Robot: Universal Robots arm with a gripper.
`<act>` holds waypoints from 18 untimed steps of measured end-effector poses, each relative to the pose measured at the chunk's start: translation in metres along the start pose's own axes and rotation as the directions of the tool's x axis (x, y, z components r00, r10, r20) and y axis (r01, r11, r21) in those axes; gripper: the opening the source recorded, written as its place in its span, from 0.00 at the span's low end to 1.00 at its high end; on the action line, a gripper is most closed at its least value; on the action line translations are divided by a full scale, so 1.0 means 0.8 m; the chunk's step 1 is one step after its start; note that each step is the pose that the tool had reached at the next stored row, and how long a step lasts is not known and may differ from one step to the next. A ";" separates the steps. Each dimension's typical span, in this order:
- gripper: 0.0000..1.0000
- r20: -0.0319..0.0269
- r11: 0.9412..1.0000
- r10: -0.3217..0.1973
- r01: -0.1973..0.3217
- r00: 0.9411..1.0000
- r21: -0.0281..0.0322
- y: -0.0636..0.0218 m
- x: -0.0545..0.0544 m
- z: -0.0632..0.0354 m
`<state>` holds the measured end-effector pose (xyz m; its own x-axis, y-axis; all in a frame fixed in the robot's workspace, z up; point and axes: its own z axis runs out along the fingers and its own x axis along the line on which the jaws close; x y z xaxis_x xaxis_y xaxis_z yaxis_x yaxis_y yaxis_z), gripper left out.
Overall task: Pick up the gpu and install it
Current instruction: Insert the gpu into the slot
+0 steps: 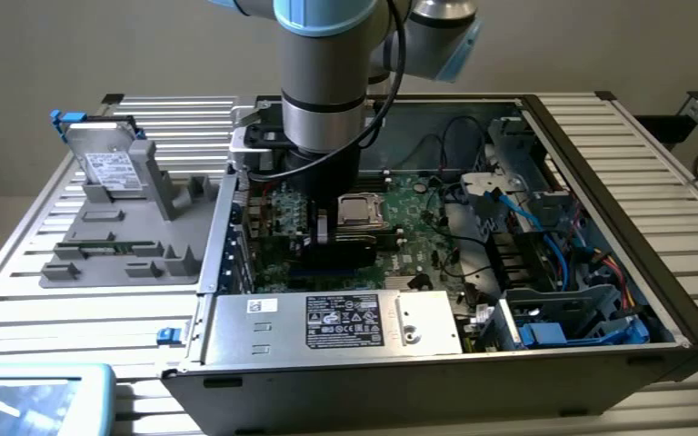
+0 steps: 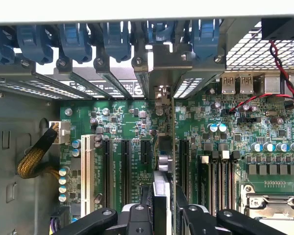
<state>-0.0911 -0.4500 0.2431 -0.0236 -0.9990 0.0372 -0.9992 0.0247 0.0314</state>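
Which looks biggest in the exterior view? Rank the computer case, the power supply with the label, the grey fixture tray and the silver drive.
1. computer case
2. power supply
3. grey fixture tray, close to the power supply, so this order is unsure
4. silver drive

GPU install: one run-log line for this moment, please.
gripper: shut on gpu | gpu: edge-on, upright over motherboard slots | location: inside open PC case
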 end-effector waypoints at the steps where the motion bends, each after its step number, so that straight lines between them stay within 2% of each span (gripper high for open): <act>1: 0.29 0.000 1.000 0.000 0.000 1.000 0.000 0.000 0.000 0.000; 18: 0.29 -0.001 1.000 0.000 0.000 1.000 0.000 0.000 0.000 0.003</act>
<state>-0.0913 -0.4500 0.2407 -0.0233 -0.9990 0.0378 -0.9992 0.0245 0.0318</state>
